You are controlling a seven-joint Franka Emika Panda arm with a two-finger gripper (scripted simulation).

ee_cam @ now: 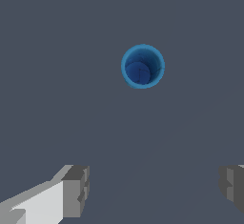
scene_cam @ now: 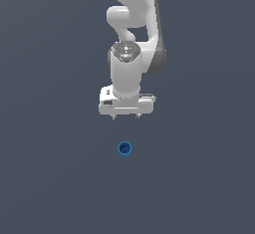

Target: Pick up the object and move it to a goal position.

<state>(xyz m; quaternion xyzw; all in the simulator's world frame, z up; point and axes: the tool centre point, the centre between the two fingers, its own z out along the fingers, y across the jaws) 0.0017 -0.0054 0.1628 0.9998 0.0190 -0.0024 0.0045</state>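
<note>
- The white arm (scene_cam: 133,34) reaches down from the top of the exterior view, its wrist pointing at the plain dark grey floor (scene_cam: 50,178).
- The pincer (scene_cam: 126,115) at the arm's end faces downward, and only two short finger stubs show beneath its wide white body in the exterior view.
- The pincer is released: in the wrist view its two fingers (ee_cam: 76,190) stand wide apart, one at each side of the picture, with bare floor between them.
- Nothing sits between the fingers, and they touch nothing.
- The cup (scene_cam: 124,149) is small and blue, and it stands upright on the floor with its round rim facing up.
- In the exterior view the cup lies below the pincer in the picture, roughly in line with the pincer's middle and clearly apart from it.
- In the wrist view the cup (ee_cam: 142,66) is seen from almost straight above: a bright blue rim around a darker hollow.
- There it lies ahead of the finger line rather than between the fingers, and its place falls within the span of the two fingers, nearer the middle than either finger.
- The cup is much narrower than the gap between the fingers.
- How high the pincer hangs above the floor cannot be told from these views.
</note>
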